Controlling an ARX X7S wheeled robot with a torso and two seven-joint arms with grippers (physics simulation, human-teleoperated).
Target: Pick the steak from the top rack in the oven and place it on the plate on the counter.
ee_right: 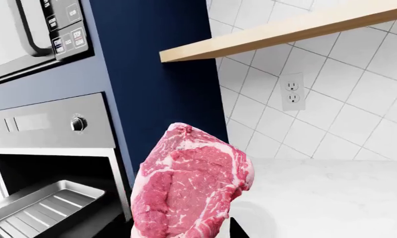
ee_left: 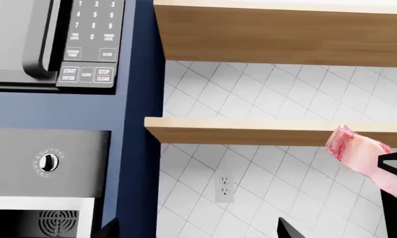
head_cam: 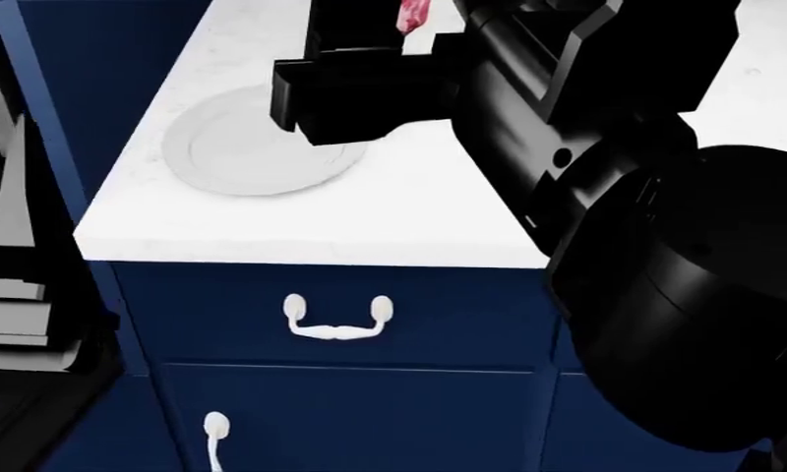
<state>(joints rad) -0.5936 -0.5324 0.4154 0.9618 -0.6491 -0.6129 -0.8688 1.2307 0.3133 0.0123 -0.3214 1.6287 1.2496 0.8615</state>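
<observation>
Kitchen corner, white tiled wall with wooden shelves (ee_left: 278,131) and an outlet (ee_right: 292,92), navy cabinets (head_cam: 367,383) under the white marble counter (head_cam: 407,211), microwave (ee_left: 26,39) above the oven (ee_right: 46,129) on the left side. Oven door open, grey metal tray (ee_right: 43,208) sitting in the cavity, steak no longer in there. The steak (ee_right: 188,191) is up in the air, standing on edge right in front of the right wrist camera, so the right gripper (head_cam: 413,44) reads as clenched on it, though the fingers are mostly out of frame; head view shows only a sliver of red meat above the black arm, held up high, still short of the plate (head_cam: 256,147). Plate is bare, partly covered by the arm. The left wrist view sees the steak from the side; the left gripper (ee_left: 347,208) shows only dark finger edges, nothing between them, looks released. Progress: pick done, transfer to the counter still under way, left is moving up to the counter, lowering onto the plate and letting go
</observation>
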